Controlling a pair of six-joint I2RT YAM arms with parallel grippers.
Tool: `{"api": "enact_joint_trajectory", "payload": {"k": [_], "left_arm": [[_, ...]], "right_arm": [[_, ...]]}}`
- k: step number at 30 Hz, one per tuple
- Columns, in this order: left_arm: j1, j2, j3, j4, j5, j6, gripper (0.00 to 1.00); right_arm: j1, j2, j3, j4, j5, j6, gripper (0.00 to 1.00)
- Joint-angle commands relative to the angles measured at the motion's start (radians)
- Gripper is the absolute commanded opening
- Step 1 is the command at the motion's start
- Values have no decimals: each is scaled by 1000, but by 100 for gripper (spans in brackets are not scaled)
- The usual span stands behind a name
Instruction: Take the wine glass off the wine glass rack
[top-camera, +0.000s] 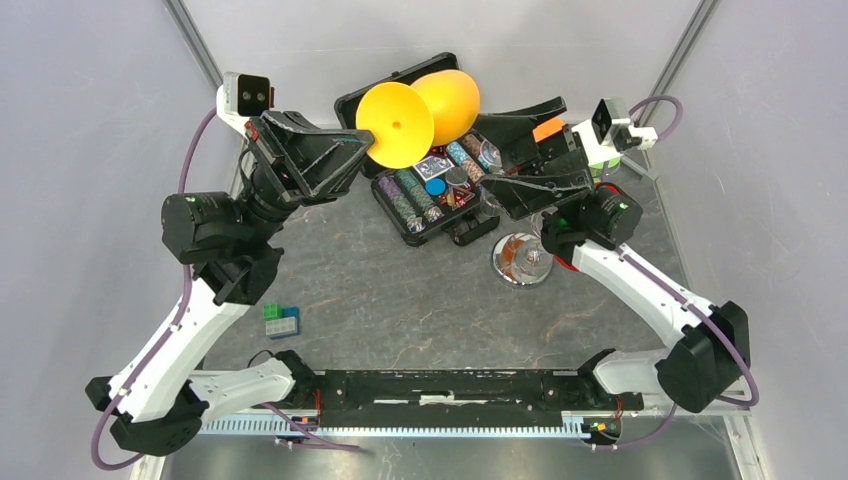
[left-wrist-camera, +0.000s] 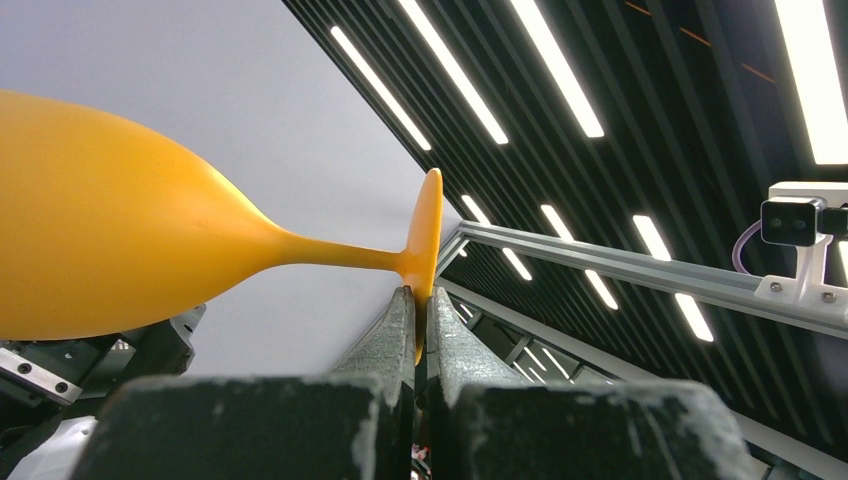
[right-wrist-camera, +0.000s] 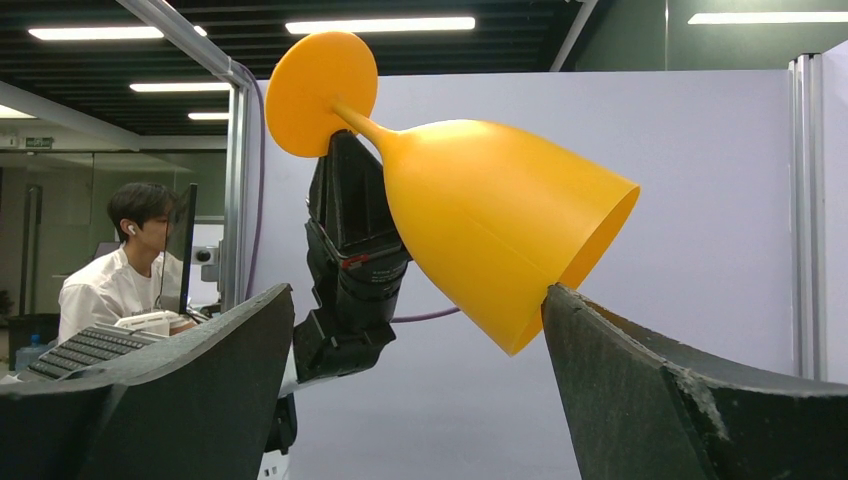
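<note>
The wine glass (top-camera: 420, 115) is orange plastic and hangs tilted in the air over the back of the table, clear of the rack. My left gripper (top-camera: 365, 150) is shut on the edge of its round foot. In the left wrist view the foot (left-wrist-camera: 428, 235) stands pinched between the two pads of the left gripper (left-wrist-camera: 420, 295). The wine glass rack shows by its mirrored disc base (top-camera: 522, 262), below my right arm. My right gripper (top-camera: 492, 160) is open above the rack. In its own view the right gripper (right-wrist-camera: 418, 290) holds nothing, and the bowl (right-wrist-camera: 490, 220) sits beyond its right fingertip.
An open black chip case (top-camera: 430, 190) full of poker chips lies at the back centre, under the glass. A few small toy bricks (top-camera: 281, 320) lie at the front left. Metal frame posts and grey walls bound the table.
</note>
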Motion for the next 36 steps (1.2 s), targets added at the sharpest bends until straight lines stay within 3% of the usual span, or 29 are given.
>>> {"api": "enact_joint_trajectory", "payload": {"k": [1, 16, 20, 27, 36], "left_arm": [[0, 6, -10, 12, 26, -71, 2], [0, -73, -22, -44, -42, 10, 2], [0, -66, -29, -42, -41, -1, 2], [0, -55, -31, -34, -48, 3, 2], [0, -65, -44, -32, -59, 11, 2]], "right_arm": [[19, 27, 74, 81, -33, 27, 98], [22, 16, 57, -29, 23, -59, 98], [25, 25, 60, 66, -7, -18, 97], [32, 31, 42, 239, -66, 75, 73], [50, -10, -7, 299, -69, 90, 42]]}}
